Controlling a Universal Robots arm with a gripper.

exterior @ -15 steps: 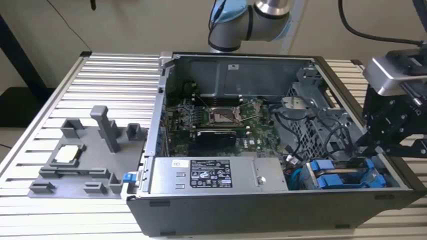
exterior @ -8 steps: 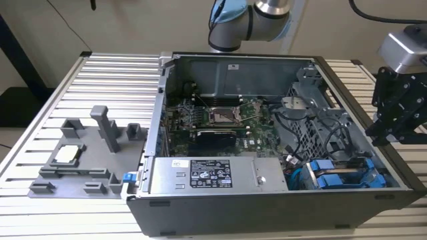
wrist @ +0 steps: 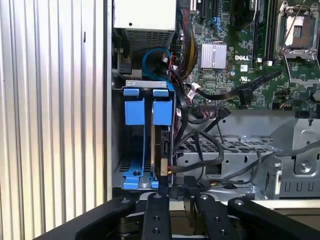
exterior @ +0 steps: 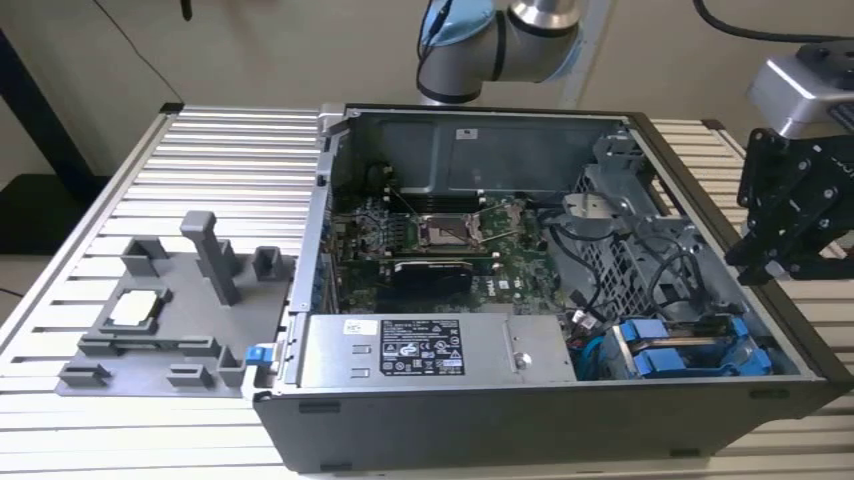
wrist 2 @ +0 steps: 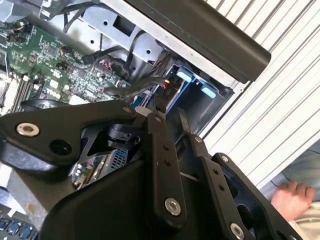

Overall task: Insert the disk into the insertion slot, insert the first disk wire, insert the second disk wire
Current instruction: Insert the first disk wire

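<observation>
The tool (wrist: 176,190) hangs above the corner of the open computer case (wrist: 107,100). Its jaws stand a narrow gap apart with nothing between them. Directly beyond it the disk (wrist: 162,140) stands on edge in the insertion slot (wrist: 131,166), its blue frame level with a second blue carrier (wrist: 134,112) beside it, so that step looks done. A plug with yellow strands (wrist: 172,171) sits at the disk's near end; whether it is fully home I cannot tell. Black cables (wrist: 200,150) loop just beside the disk, and farther off lies the green motherboard (wrist: 235,65).

The risk, as I judge it, is in that tangle. A descent slightly off line could hook a loop and drag a plug loose, or press a plug in askew and bend its contacts. A person's hand (wrist 2: 292,197) shows just past the edge of the ribbed desk (wrist 2: 280,100), near enough that a wide swing of the arm could reach it.
</observation>
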